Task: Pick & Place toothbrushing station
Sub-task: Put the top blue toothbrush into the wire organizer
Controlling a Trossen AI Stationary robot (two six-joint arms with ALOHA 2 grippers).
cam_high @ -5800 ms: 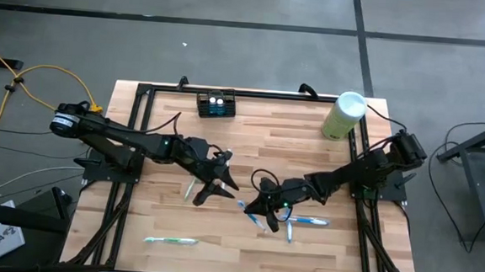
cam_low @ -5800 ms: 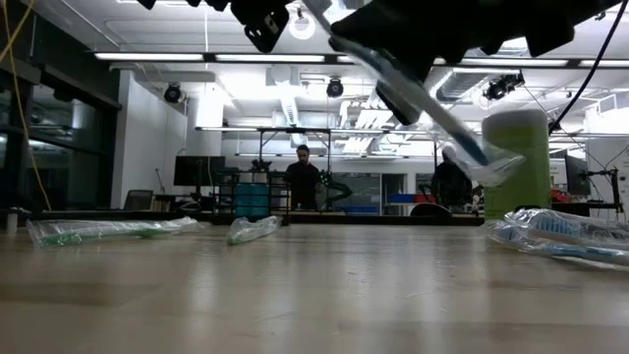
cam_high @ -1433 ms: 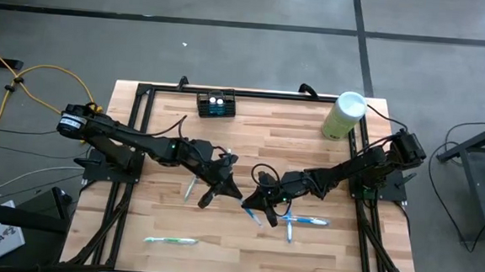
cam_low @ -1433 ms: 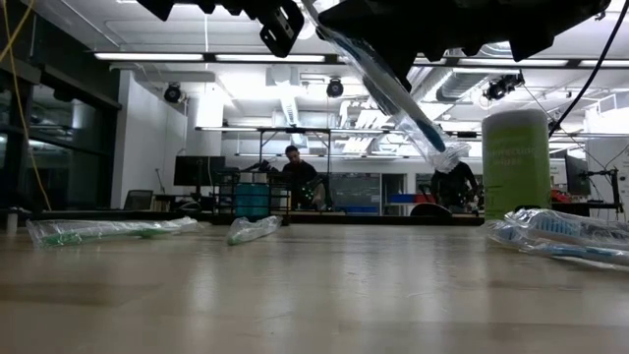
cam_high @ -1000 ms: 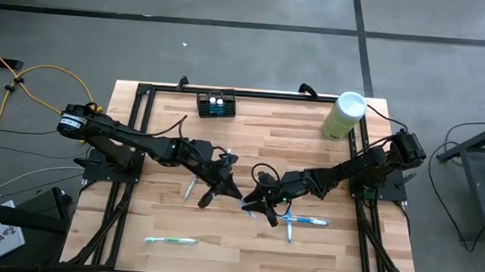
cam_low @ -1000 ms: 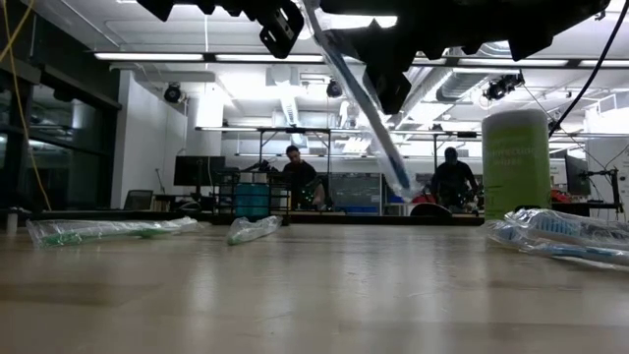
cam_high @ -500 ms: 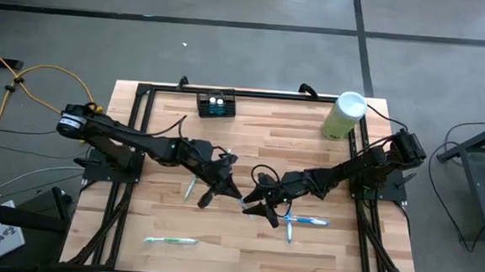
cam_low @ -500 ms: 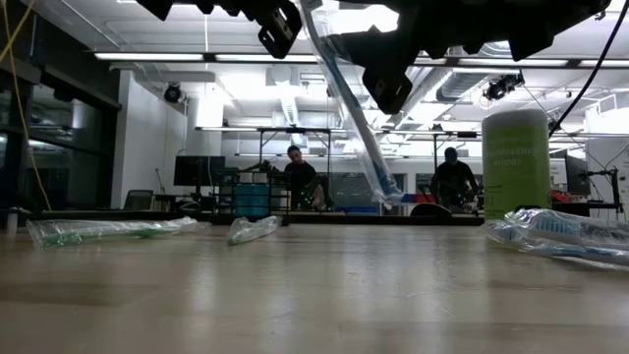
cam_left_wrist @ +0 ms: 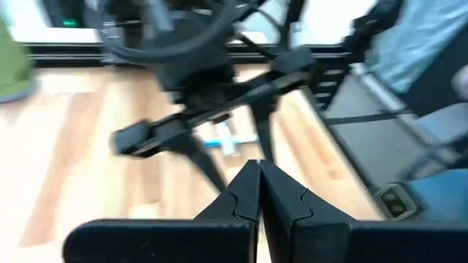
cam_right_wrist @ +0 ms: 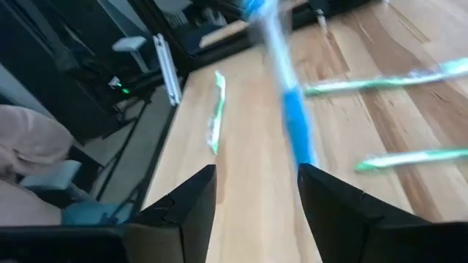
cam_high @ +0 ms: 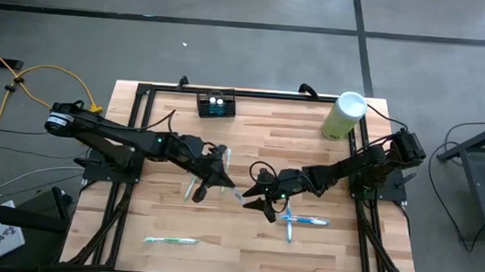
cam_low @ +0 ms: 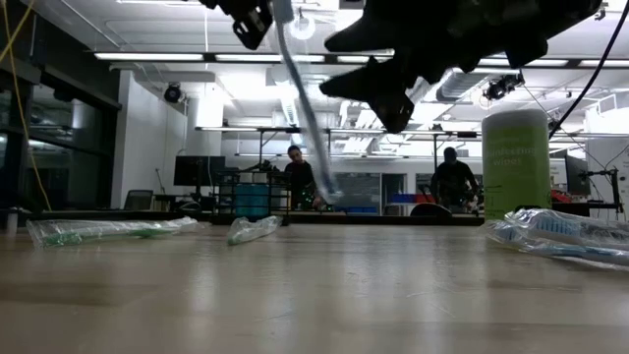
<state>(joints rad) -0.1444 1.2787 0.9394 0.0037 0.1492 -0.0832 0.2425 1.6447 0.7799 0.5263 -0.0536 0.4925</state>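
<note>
A blue toothbrush in a clear wrapper (cam_low: 305, 108) hangs over the middle of the table with my left gripper (cam_high: 220, 178) shut on it. My right gripper (cam_high: 255, 199) stands open just to the right of it. In the right wrist view the toothbrush (cam_right_wrist: 284, 95) shows ahead of the spread fingers and apart from them. The toothbrushing station (cam_high: 216, 105), a small black holder, rests on the table at the far edge, apart from both grippers. My left gripper pinches the wrapped toothbrush near its upper end (cam_low: 280, 25) between its two shut fingers. The toothbrush hangs below the fingers, slanting a little, its lower end (cam_low: 329, 195) clear of the table. The gripper's own body hides the exact place of contact.
Three green wrapped toothbrushes (cam_high: 192, 189) (cam_high: 170, 240) lie on the left and middle parts of the table. Blue wrapped ones (cam_high: 300, 220) lie near my right gripper. A pale green cylinder with a white lid (cam_high: 344, 115) stands at the far right corner.
My right gripper has opened and let go of the toothbrush. My left gripper has drawn back toward the table's left edge and risen a little, carrying the toothbrush. Its lower end has swung from a steep slant to hang nearly upright.
</note>
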